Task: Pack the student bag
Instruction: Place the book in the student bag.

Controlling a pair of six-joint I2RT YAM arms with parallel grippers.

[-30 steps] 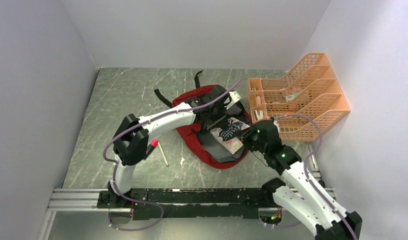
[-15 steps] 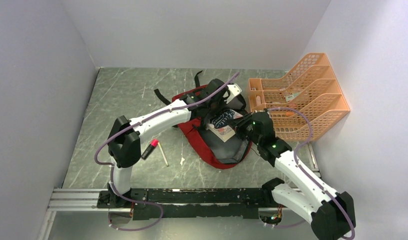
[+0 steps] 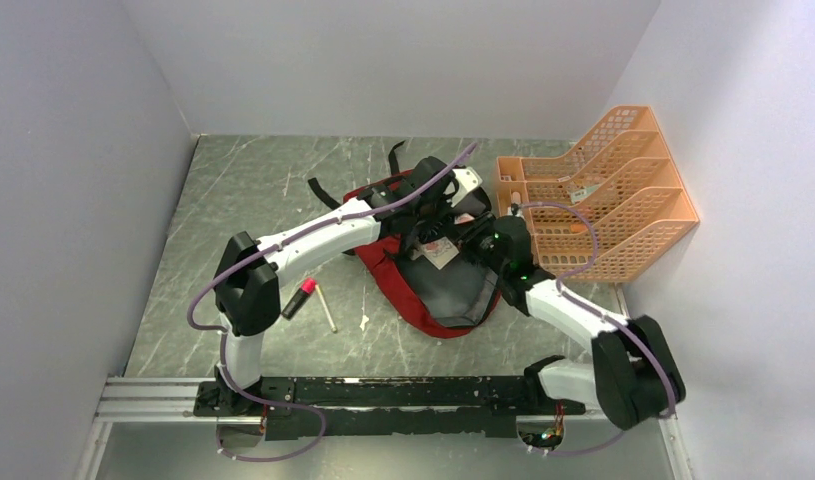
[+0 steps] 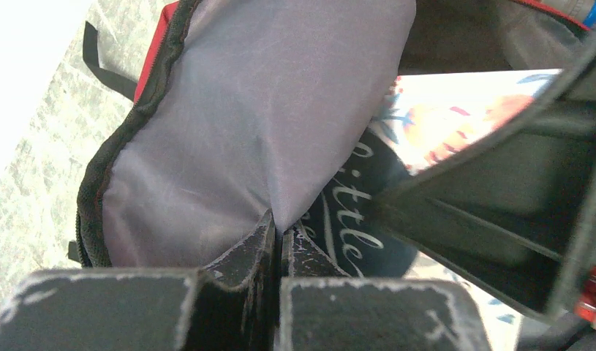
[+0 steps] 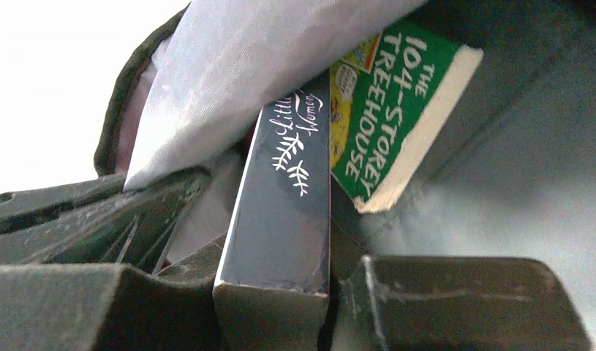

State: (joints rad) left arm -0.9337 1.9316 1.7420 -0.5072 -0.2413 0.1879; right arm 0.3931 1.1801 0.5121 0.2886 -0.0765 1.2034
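Grip of left gripper [image 4: 278,240]: fingers are pressed together on a fold of the student bag [image 4: 258,131], pinched by its grey lining so that the flap is held up.
Grip of right gripper [image 5: 280,300]: fingers are clamped on the near end of a dark book [image 5: 284,197] lettered in white script.
Inside the bag: a green paperback [image 5: 386,117], titled The 104-Storey Treehouse, is lodged just beside the dark book.
Bag itself: dark red, laid at mid-table, its mouth held agape.
Right of the bag: an orange file organizer [image 3: 608,205] is stood near, not touching.
Left of the bag: a pink-capped marker [image 3: 301,297] and a pale stick [image 3: 326,307] are laid on the table [image 3: 243,190].
Step in hand: the dark book is judged partway into the mouth.
Doing it well: the flap should be held high, and the book slid flat alongside the paperback and released only once seated deep.
Shown only by right wrist: the paperback's title, and lining draped over the book's far end.
Shown only by left wrist: the pinch on the lining.
Shown only from above: the bag's place and neighbours; both grips are hidden there.
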